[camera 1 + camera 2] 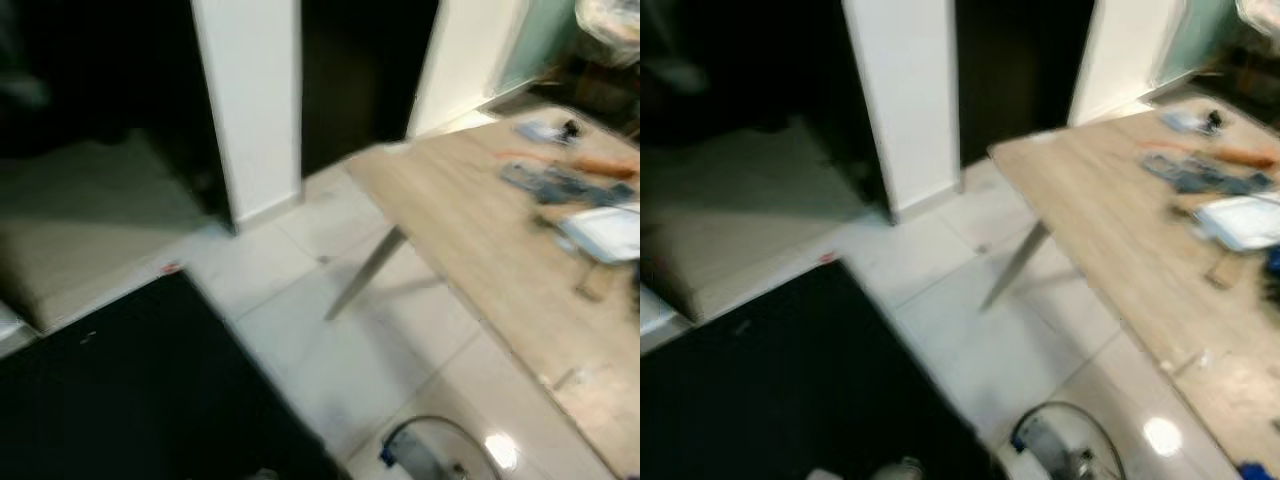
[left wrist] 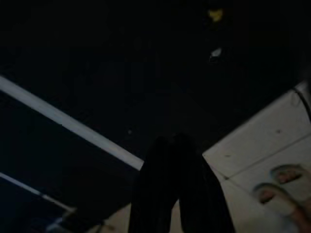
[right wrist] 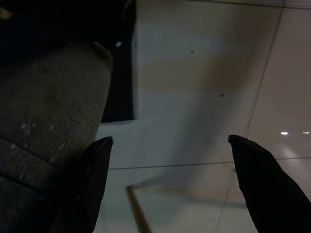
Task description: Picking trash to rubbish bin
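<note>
Your right gripper hangs with fingers wide apart, empty, over pale floor tiles; your left gripper has its fingers together above a dark mat. Beyond, blurred clutter lies along the far right edge of a wooden table; no trash or bin is identifiable.

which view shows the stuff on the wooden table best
The left eye view: the wooden table spans its right side, with a blurred orange tool and white tray-like item on it. The right eye view shows the same, slightly more cropped.
</note>
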`<state>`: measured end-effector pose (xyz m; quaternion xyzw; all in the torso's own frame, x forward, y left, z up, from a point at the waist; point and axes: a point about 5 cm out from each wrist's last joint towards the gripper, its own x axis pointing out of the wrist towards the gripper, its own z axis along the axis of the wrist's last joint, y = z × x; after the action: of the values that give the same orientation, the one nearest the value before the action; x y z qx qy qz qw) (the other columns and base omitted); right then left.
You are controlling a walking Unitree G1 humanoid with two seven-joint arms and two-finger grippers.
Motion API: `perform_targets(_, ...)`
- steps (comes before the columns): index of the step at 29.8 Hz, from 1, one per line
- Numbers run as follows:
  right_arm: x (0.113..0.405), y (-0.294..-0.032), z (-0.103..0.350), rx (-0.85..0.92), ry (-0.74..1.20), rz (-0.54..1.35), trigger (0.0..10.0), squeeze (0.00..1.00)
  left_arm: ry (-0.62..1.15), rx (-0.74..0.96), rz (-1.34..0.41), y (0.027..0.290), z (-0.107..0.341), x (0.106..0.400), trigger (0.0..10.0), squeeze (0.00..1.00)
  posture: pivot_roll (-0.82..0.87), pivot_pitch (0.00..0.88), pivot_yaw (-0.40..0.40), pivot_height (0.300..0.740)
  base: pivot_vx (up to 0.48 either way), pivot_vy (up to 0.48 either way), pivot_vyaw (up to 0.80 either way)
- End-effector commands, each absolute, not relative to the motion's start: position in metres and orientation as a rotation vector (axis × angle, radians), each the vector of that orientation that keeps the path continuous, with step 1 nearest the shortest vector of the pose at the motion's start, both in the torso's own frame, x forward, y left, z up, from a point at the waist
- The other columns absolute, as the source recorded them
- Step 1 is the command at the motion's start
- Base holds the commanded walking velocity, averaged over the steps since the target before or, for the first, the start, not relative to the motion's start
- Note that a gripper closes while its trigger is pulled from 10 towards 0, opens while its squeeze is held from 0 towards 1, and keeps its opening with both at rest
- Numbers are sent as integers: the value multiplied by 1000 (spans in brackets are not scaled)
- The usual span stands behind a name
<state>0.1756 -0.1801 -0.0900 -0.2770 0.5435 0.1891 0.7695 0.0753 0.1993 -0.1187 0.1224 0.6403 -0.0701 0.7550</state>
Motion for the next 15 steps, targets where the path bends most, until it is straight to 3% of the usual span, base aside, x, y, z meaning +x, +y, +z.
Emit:
perform_targets(1, 164, -160, -96, -552, 1211, 465, 10000, 0, 1402, 268, -174, 196, -119, 73, 10000, 0, 55, 135, -21, 740, 0, 0, 788)
perform_targets(15, 162, -175, -96, -566, 1223, 444, 10000, 0, 1407, 265, -191, 194, -120, 71, 10000, 0, 27, 140, -24, 740, 0, 0, 788)
